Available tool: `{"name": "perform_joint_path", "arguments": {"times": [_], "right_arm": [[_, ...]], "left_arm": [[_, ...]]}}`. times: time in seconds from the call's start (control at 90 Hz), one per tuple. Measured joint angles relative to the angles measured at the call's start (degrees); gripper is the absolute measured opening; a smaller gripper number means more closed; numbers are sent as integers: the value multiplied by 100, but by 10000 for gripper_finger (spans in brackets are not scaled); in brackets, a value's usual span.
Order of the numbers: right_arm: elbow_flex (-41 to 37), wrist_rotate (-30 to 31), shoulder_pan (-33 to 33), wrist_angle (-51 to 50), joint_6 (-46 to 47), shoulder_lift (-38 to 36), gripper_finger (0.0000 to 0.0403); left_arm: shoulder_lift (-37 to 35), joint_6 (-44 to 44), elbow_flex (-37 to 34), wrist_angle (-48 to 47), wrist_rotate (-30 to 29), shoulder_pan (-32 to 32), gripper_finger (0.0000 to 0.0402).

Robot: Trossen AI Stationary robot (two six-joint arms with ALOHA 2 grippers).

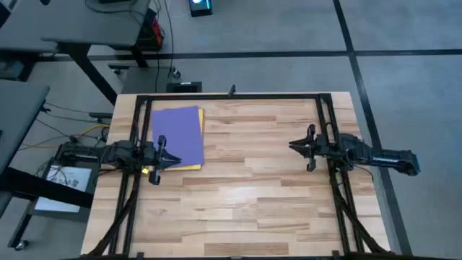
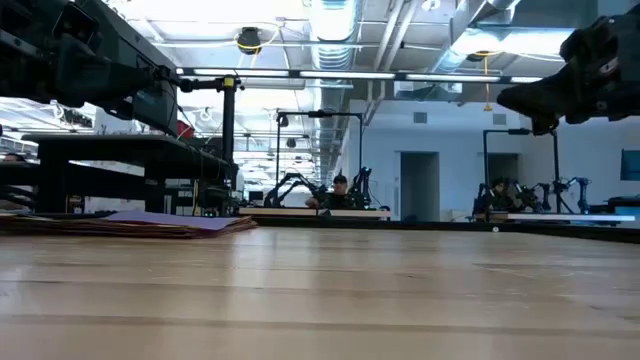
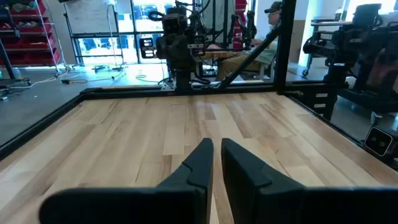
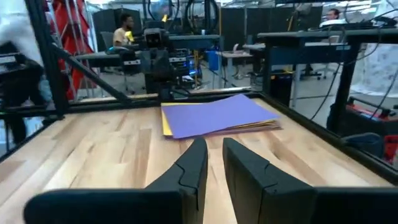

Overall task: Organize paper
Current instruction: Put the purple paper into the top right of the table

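Paper (image 1: 178, 136) lies in one flat stack on the wooden tabletop (image 1: 253, 180), a purple sheet on top and a yellow sheet's (image 1: 192, 167) edges showing along two sides beneath it. In the high view the left gripper (image 1: 167, 157) hangs over the stack's near corner, its fingertips above the purple sheet just by the yellow edge. Its own wrist view shows the two dark fingers (image 3: 198, 169) drawn close together with only a thin slit between them and nothing pinched; ahead of them lies bare wood, with the stack itself out of sight under the gripper. The right gripper (image 1: 299, 147) hovers well apart from the stack, across the bare middle of the table, pointing toward the paper. Its fingers (image 4: 193, 163) likewise stand nearly together, a narrow gap between them, empty. Straight ahead of the right gripper, in its wrist view, the purple sheet (image 4: 216, 115) rests flat with the yellow one (image 4: 166, 124) peeking out beside it. From table height the stack (image 2: 130, 224) reads as a low, thin pile, both arms raised clear above the wood.
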Motion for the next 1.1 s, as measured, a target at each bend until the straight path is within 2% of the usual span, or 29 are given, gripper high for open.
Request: {"name": "perform_joint_path", "arguments": {"times": [0.222, 0.267, 0.322, 0.456, 0.589, 0.7, 0.767, 0.878, 0.978, 1.1], "right_arm": [[0, 48, -262, 70, 169, 2, 45], [0, 48, -272, 207, 915, 2, 45], [0, 120, -277, 474, 2275, 0, 45], [0, 1050, -465, 501, 4711, 54, 45], [0, 1641, -680, 1055, 5425, 207, 45], [166, 2041, -878, 1732, 5598, 566, 45], [487, 2031, -991, 1926, 5585, 995, 45], [1294, 1852, -1030, 1904, 5161, 2068, 45], [2214, 1597, -1030, 1890, 4626, 3513, 45], [3491, 807, -1037, 1867, 3940, 5424, 45]], "left_arm": [[0, 0, 0, 0, 0, -2, 17], [1, 0, 0, 0, 1, 0, 17], [0, 0, -2, 0, 0, 0, 17], [2, 0, -1, 0, 1, -1, 17], [2, 51, 0, 0, 0, -2, 17], [2, 583, 0, 34, -176, 0, 17], [2, 669, 42, 77, -252, 0, 17], [2, 292, 114, 85, -513, 9, 17], [0, -145, 147, 357, -833, 16, 17], [5, -122, 151, 319, -885, 17, 17]]}}
